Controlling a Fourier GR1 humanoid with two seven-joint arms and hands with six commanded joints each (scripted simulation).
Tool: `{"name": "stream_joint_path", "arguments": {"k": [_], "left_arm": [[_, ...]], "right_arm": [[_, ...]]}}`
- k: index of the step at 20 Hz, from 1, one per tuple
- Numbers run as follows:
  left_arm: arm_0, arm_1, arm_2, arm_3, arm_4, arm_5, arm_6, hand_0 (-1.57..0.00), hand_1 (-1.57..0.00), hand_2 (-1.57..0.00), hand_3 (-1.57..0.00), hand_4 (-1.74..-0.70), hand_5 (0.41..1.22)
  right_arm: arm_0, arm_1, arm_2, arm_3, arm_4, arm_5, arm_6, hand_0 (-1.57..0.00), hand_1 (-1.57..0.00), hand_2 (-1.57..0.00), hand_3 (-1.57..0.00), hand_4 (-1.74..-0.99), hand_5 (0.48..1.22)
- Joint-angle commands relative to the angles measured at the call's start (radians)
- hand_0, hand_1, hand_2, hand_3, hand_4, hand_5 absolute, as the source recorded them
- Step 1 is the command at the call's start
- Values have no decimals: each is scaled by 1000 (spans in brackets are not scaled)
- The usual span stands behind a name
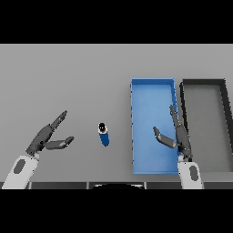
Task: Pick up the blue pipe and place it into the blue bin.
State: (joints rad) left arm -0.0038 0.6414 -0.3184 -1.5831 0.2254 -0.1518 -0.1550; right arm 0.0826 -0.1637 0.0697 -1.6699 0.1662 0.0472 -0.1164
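Note:
A short blue pipe (104, 134) with a dark open end stands upright on the grey table, roughly midway between my two hands. The blue bin (152, 93) stands to its right, long and rectangular, with nothing inside. My right hand (178, 136) hovers over the bin's right wall, fingers straight and thumb spread toward the bin's middle, holding nothing. My left hand (45, 138) is at the left, open, its thumb pointing at the pipe from a short distance away.
A dark grey bin (226, 113) sits directly right of the blue bin, nearly touching it. The grey table (68, 77) stretches wide behind and to the left of the pipe.

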Motion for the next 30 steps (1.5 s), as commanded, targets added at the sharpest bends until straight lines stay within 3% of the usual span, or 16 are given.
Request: {"name": "stream_joint_path", "arguments": {"k": [1,6,11,16,18,24,27,29,30], "left_arm": [[-4,-7,-21,-6,-7,-10,24,1,1,1,1,-1071,522],[2,-59,-135,-63,-70,-34,100,1,1,1,1,-1137,464],[-29,-144,-194,-14,-116,-36,96,1,1,1,1,-1147,452],[-117,-275,-215,94,-154,7,90,1,1,1,1,-1150,460],[-133,-297,-221,127,-163,2,66,1,1,1,1,-1134,459],[-185,-372,-249,218,-223,39,87,1,1,1,1,-1062,420],[-198,-404,-249,251,-207,24,48,1,1,1,1,-1107,463],[-204,-439,-231,263,-170,21,34,1,-41,-151,-121,-1186,550],[-193,-452,-225,264,-155,25,23,-10,-156,-308,-276,-1243,613]], "right_arm": [[13,0,2,-7,1,1,-10,1,1,1,1,-1174,616],[10,3,1,-23,-5,0,26,1,1,1,1,-1189,619],[26,5,0,-28,-10,4,12,1,1,1,1,-1218,627],[23,5,-1,-34,-4,-2,33,1,1,1,1,-1202,621],[27,6,-4,-41,-14,1,35,1,1,1,1,-1210,631],[29,-6,-12,-34,-17,7,14,1,1,1,1,-1214,645],[46,-3,-7,-54,-5,-2,10,1,1,1,1,-1207,650],[49,-15,-14,-47,-6,1,8,1,1,1,1,-1213,655],[43,-11,-14,-46,-11,2,16,1,1,1,1,-1217,655]]}}
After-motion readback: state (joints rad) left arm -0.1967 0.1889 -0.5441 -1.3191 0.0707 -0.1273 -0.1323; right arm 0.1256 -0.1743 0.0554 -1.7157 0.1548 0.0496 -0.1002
